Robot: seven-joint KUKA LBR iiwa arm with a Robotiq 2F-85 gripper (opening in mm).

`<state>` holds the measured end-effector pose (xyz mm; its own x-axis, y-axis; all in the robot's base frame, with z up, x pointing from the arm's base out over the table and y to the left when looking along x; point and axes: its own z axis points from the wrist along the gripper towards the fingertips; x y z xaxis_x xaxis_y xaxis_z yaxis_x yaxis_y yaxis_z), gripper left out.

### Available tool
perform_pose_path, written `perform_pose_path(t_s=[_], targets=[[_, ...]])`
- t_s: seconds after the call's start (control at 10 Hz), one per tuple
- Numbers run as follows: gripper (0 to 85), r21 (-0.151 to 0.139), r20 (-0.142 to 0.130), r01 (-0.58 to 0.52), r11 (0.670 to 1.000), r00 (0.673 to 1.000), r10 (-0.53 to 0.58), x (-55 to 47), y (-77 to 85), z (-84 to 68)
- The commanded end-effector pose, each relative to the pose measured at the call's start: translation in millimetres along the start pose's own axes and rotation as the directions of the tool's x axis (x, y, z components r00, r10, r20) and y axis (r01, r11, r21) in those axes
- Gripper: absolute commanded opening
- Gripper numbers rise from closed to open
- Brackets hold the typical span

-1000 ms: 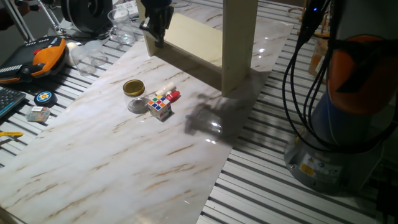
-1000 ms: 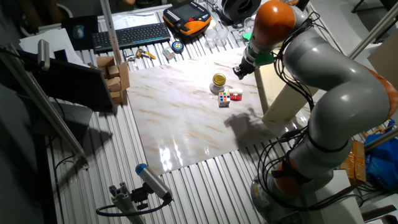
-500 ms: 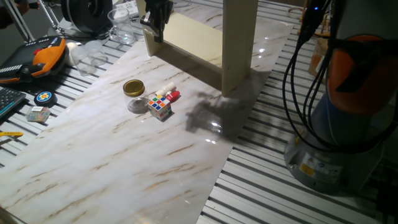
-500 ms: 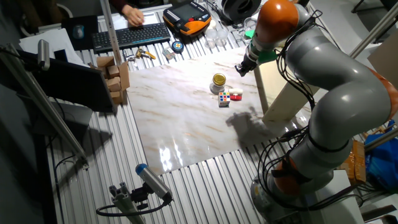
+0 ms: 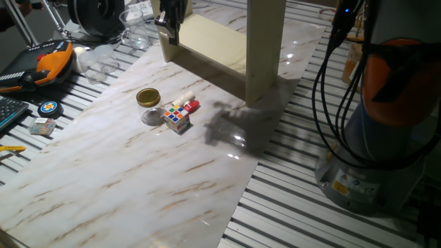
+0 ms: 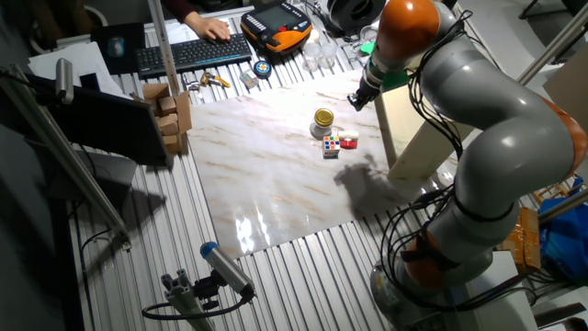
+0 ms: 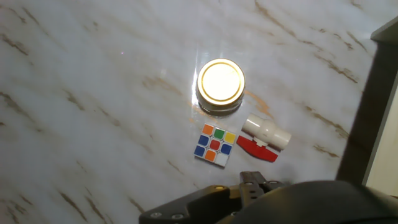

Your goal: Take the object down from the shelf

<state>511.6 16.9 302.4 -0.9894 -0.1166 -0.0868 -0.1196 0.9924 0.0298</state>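
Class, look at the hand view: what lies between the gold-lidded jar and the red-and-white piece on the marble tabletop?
Nothing lies there. In the hand view, only bare marble tabletop separates the jar from the red-and-white piece; the puzzle cube sits off to one side.

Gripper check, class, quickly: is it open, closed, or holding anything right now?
Gripper: closed, and nothing visible shows it holding anything.

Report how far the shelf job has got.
Done, apparently: the jar, puzzle cube and red-and-white piece lie on the table beside the shelf. In hand: the gripper hovers high by the shelf's upright; it holds nothing. Left: no object shows on the visible boards, so perhaps nothing.
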Motion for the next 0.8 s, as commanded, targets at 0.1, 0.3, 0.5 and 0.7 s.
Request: perform_pose_path(t_s=[0.1,0.3,0.5,0.7], targets=[[0.0,-0.003,-0.009,-0.002,1.000,1.000,0.002,-0.4,0.0,2.3],[0.0,0.018,-0.019,0.006,1.000,1.000,-0.006,-0.5,0.6,3.1],[0.0,0.023,-0.024,0.024,0.999,0.999,-0.023,-0.8,0.0,3.7],[0.0,0.016,-0.070,0.029,0.999,0.997,-0.028,-1.8,-1.0,2.3]])
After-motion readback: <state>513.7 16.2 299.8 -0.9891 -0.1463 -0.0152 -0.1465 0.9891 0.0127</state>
